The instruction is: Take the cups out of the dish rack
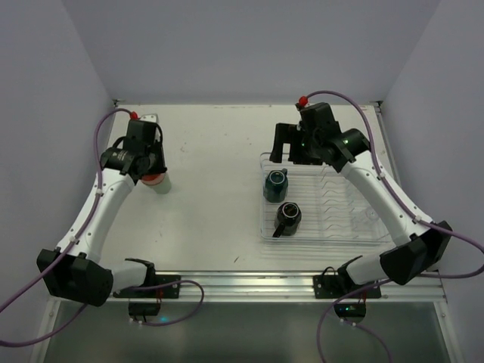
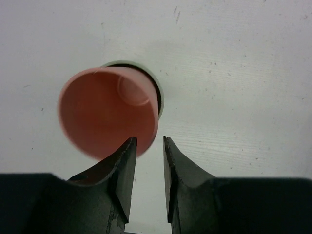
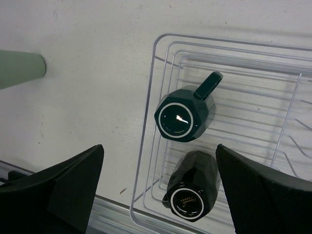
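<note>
The dish rack [image 1: 355, 240] lies on the right half of the white table [image 1: 212, 151], and two cups are in it, both in its left end. The dark teal handled mug [image 1: 275, 185] sits nearer the rack's far wall. The black handled mug [image 1: 288, 218] sits just beside it, toward the rack's near wall. In the right wrist view the black mug [image 3: 192, 187] shows a ringed base with a small printed mark. The teal mug [image 3: 181, 118] has its handle pointing toward the rack's far side.

The right gripper [image 1: 290, 151] hangs above the rack's far left corner. Its jaws are spread wide with nothing between them, and both mugs and the rack's left wall [image 3: 146, 112] show in the gap.

Well to the left of the rack, out on the bare table, the pink tumbler [image 2: 107, 112] sits tilted in the mouth of a pale green tumbler [image 2: 160, 97]. Only the green one's rim shows in the left wrist view. The left gripper [image 2: 149, 141] is right above them. Its jaws stand a little apart with only table showing through the narrow gap. One fingertip [image 2: 127, 151] overlaps the pink rim, and I cannot tell whether it touches.
</note>
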